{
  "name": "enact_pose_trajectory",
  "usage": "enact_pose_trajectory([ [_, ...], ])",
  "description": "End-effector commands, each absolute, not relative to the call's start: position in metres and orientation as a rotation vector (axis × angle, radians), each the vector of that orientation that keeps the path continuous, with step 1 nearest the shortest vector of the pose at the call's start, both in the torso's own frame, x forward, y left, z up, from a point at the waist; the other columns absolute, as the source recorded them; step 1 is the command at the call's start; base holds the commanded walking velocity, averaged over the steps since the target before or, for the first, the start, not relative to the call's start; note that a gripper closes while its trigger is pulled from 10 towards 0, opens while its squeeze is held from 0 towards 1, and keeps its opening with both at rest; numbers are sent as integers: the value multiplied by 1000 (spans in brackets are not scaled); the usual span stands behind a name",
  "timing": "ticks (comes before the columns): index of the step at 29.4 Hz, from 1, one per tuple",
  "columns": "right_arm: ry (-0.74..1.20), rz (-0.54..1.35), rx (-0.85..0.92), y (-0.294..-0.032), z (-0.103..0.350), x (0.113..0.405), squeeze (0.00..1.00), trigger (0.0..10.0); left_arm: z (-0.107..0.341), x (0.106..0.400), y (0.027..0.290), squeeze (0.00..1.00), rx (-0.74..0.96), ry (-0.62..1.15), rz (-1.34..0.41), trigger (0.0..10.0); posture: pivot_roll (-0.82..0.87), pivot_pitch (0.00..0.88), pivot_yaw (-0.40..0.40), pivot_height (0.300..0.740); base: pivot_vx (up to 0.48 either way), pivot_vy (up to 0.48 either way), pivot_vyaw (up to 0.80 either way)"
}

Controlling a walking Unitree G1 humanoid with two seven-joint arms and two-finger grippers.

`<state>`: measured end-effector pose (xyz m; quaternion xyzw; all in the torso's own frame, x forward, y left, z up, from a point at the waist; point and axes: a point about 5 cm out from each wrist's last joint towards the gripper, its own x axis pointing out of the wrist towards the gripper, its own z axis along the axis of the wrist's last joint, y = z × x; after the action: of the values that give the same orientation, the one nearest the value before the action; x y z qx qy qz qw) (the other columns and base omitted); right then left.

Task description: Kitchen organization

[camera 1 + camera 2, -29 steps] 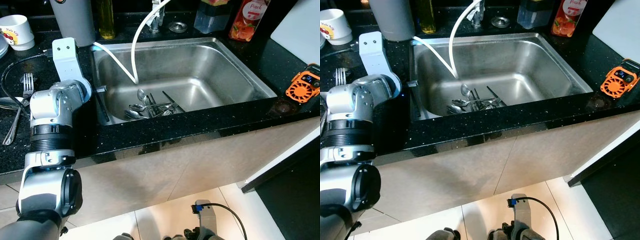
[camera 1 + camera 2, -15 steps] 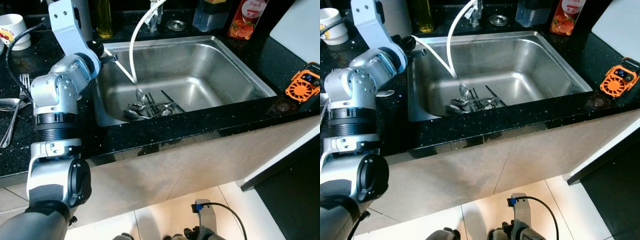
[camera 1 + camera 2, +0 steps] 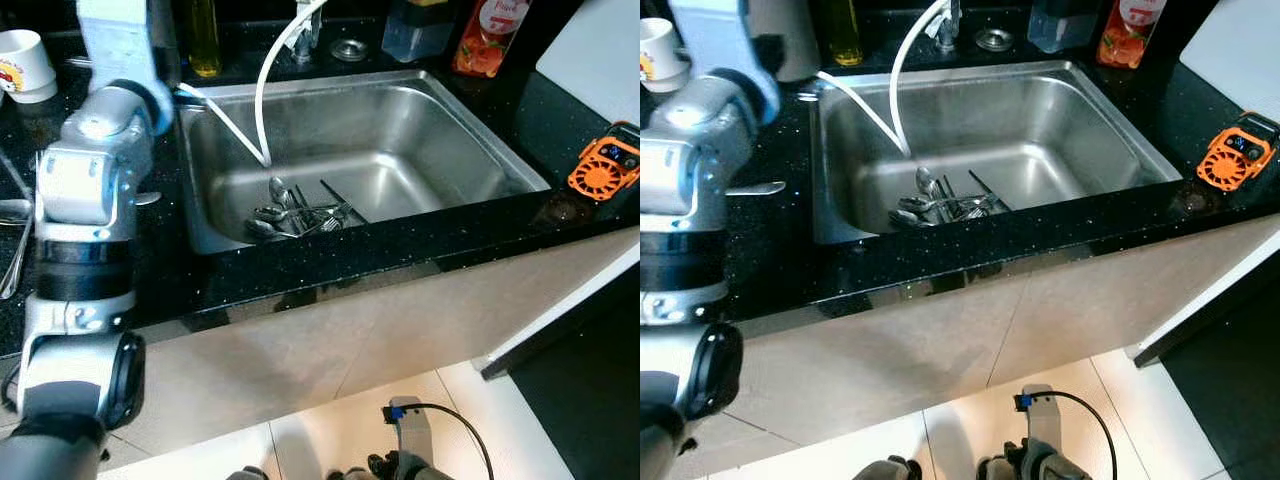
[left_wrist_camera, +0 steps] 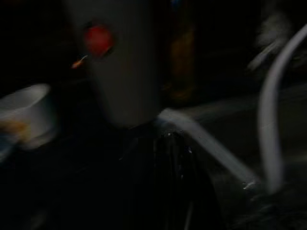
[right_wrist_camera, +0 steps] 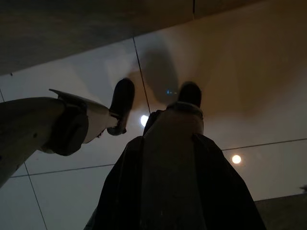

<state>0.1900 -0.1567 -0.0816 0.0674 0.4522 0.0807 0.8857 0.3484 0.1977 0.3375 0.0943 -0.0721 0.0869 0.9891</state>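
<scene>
A steel sink [image 3: 330, 85] holds a pile of spoons and forks [image 3: 300, 212] at its near left, where a white hose [image 3: 262, 100] hangs in. My left arm [image 3: 95, 170] reaches up over the black counter left of the sink, toward the back. In the dark left wrist view, my left gripper [image 4: 168, 163] points at a grey canister [image 4: 120, 72] with a red dot, beside a white mug [image 4: 29, 112]. A spoon [image 3: 755, 187] lies on the counter by the sink's left rim. My right gripper [image 5: 168, 191] hangs idle over the tiled floor.
More cutlery [image 3: 12, 260] lies at the counter's far left. An oil bottle [image 3: 205, 40], a clear container [image 3: 415, 30] and a juice bottle [image 3: 478, 40] stand behind the sink. An orange device [image 3: 605, 165] sits on the counter's right end.
My left arm has swung up from the sink's left rim toward the back of the counter. The spoon on the counter came into sight as the arm rose.
</scene>
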Motion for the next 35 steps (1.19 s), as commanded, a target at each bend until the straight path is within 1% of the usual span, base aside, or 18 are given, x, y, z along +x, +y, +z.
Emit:
enact_pose_trajectory([
  [1,975,163,144,-158,-86,182,0,10000,320,340,210,0,251,-45,255,10000,140,138,-49,740,0,0,0],
  [2,975,163,144,-158,-86,182,0,10000,320,340,210,0,251,-45,255,10000,140,138,-49,740,0,0,0],
  [7,971,197,145,-157,-85,183,0,10000,302,320,228,0,302,37,333,10000,163,145,-67,740,0,0,0],
  [8,962,225,132,-156,-84,184,0,10000,298,313,234,0,331,41,367,10000,177,147,-76,740,0,0,769],
  [15,962,242,116,-156,-83,186,0,10000,301,298,244,0,385,-17,459,10000,188,149,-84,740,0,0,770],
  [16,963,243,121,-156,-83,187,0,10000,303,294,245,0,340,-42,475,10000,194,150,-90,740,0,0,744],
  [19,963,242,123,-155,-83,187,0,10000,303,293,245,0,320,-53,473,10000,195,150,-90,740,0,0,735],
  [20,964,248,123,-155,-82,187,0,10000,304,291,243,0,266,-72,469,10000,192,148,-91,740,0,0,719],
  [21,964,251,121,-155,-82,188,0,10000,305,290,243,0,255,-76,471,10000,192,148,-91,740,0,0,719],
  [22,964,251,121,-155,-82,188,0,10000,305,290,243,0,255,-76,471,10000,192,148,-91,740,0,0,719],
  [23,963,250,120,-155,-82,188,0,10000,301,291,242,0,206,-57,447,10000,187,147,-91,740,0,0,712],
  [26,963,239,134,-155,-82,188,0,10000,295,293,240,0,154,-31,415,10000,182,146,-88,740,0,0,729],
  [28,966,238,133,-155,-82,188,0,10000,292,295,238,0,132,-22,388,10000,181,145,-87,740,0,0,247],
  [29,967,213,138,-157,-83,188,0,10000,287,298,233,106,72,-9,329,10000,175,144,-84,740,0,0,0],
  [30,967,213,138,-157,-83,188,0,10000,287,298,233,106,72,-9,329,10000,175,144,-84,740,0,0,0],
  [31,967,206,141,-157,-83,188,0,10000,286,298,232,1000,55,-6,314,10000,175,144,-84,740,0,0,0],
  [34,968,207,137,-157,-83,188,0,10000,286,300,227,1000,19,-18,262,10000,172,143,-83,740,0,0,0],
  [35,968,206,137,-157,-83,188,0,10000,289,302,222,1000,-9,-34,216,10000,169,142,-83,740,0,0,0],
])
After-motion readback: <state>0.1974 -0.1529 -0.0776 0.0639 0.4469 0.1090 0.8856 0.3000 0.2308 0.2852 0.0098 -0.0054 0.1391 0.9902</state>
